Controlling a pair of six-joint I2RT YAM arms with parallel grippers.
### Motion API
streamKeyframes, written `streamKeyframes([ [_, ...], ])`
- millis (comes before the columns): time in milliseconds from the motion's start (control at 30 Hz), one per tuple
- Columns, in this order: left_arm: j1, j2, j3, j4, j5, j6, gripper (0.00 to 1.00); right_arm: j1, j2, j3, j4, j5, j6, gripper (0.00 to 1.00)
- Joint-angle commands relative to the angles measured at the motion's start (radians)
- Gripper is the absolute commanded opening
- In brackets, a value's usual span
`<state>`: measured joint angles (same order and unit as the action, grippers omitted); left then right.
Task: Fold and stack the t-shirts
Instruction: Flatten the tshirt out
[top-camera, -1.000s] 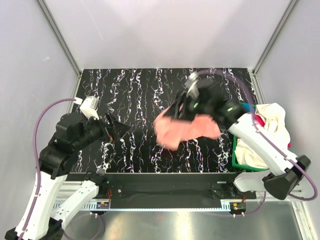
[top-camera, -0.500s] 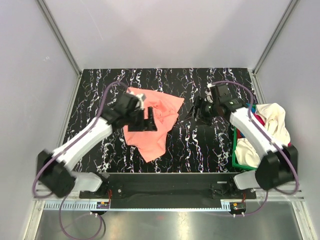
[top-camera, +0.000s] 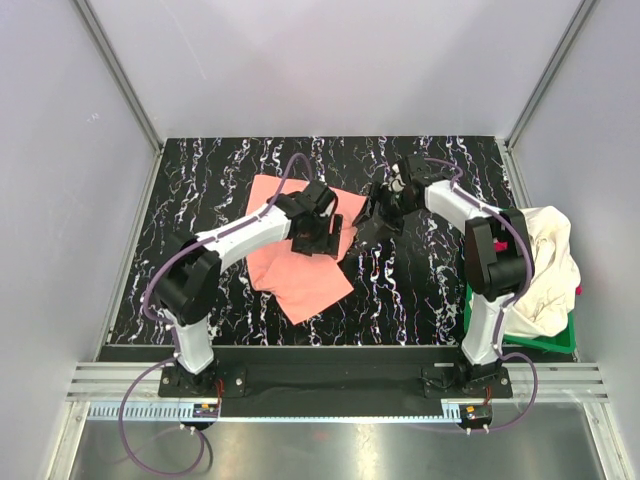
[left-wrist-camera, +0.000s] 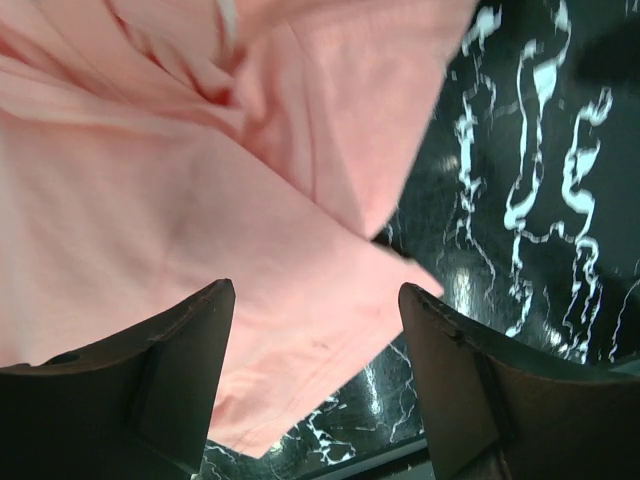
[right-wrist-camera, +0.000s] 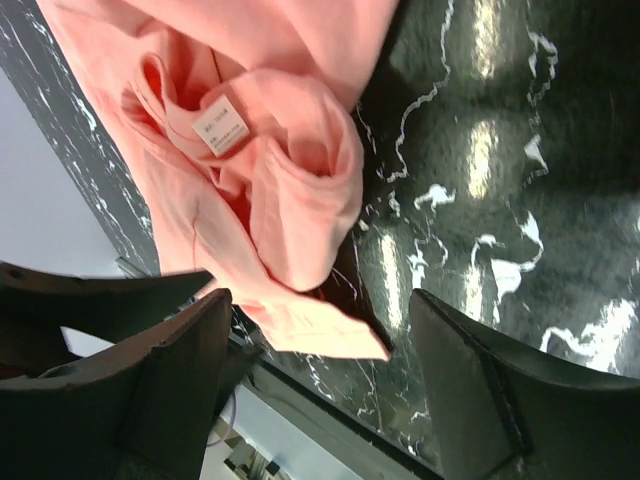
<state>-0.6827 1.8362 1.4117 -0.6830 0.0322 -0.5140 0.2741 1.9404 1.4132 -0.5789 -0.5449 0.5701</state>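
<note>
The salmon-pink t-shirt (top-camera: 300, 285) lies crumpled on the black marbled table, left of centre. Its white neck label (right-wrist-camera: 220, 125) shows in the right wrist view among bunched folds. My left gripper (top-camera: 325, 232) is open and hovers over the shirt's right part; in its wrist view (left-wrist-camera: 315, 380) the pink cloth (left-wrist-camera: 150, 230) lies below the spread fingers, not held. My right gripper (top-camera: 365, 228) is open and empty just right of the shirt's edge; its wrist view (right-wrist-camera: 315, 385) shows the shirt's corner (right-wrist-camera: 330, 335) between the fingers. A cream-white t-shirt (top-camera: 535, 265) fills the basket.
The green plastic basket (top-camera: 538, 345) stands at the table's right edge, with a bit of magenta cloth (top-camera: 578, 290) at its right side. The two grippers are close together near the table's centre. Grey walls enclose the table.
The right gripper let go of the pink shirt, which now lies left of centre. The left arm reached across to the shirt. Both grippers now sit at its right edge.
</note>
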Motion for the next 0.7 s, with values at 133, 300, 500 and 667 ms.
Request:
streamKeyframes([
  [133, -0.054, 0.012, -0.04, 0.083, 0.066, -0.006, 0.72, 0.0, 0.104, 0.136, 0.042, -0.046, -0.01, 0.75],
  [300, -0.109, 0.026, -0.043, 0.071, -0.017, -0.04, 0.74, 0.0, 0.166, 0.191, 0.014, -0.032, 0.004, 0.65],
  [500, -0.153, 0.083, -0.025, 0.023, -0.218, -0.168, 0.75, 0.0, 0.172, 0.159, 0.062, -0.033, 0.03, 0.62],
  [667, -0.153, 0.136, 0.0, 0.048, -0.256, -0.169, 0.71, 0.002, 0.201, 0.17, 0.077, -0.055, 0.028, 0.61],
])
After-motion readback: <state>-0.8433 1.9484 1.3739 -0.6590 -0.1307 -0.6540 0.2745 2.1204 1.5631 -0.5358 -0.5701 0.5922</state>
